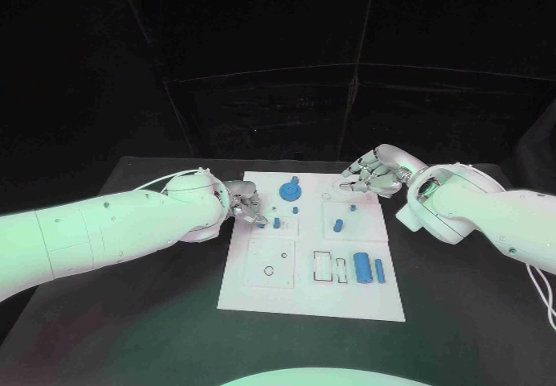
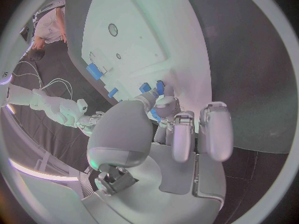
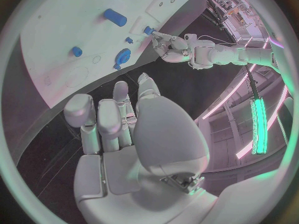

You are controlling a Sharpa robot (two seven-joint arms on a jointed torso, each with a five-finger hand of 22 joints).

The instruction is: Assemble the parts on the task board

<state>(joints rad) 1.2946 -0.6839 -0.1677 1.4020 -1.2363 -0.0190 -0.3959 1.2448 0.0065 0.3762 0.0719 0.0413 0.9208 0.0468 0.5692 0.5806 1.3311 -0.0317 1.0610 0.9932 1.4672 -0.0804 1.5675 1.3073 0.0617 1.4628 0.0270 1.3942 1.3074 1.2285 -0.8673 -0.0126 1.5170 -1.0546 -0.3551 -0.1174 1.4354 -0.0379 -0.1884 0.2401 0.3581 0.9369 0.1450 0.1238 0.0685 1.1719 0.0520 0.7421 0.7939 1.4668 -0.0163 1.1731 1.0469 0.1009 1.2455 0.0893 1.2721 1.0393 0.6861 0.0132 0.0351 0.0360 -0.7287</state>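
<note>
Two hands (image 1: 246,203) (image 1: 369,174) – task board (image 1: 304,293) | no legible writing

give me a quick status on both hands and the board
Left hand at the task board's left edge, fingertips on a small blue part. Right hand hovers over the far right corner, holding nothing. Nothing in the way.

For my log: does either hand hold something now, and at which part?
The left hand fingers touch a small blue part; a hold cannot be told. The right hand holds nothing.
</note>
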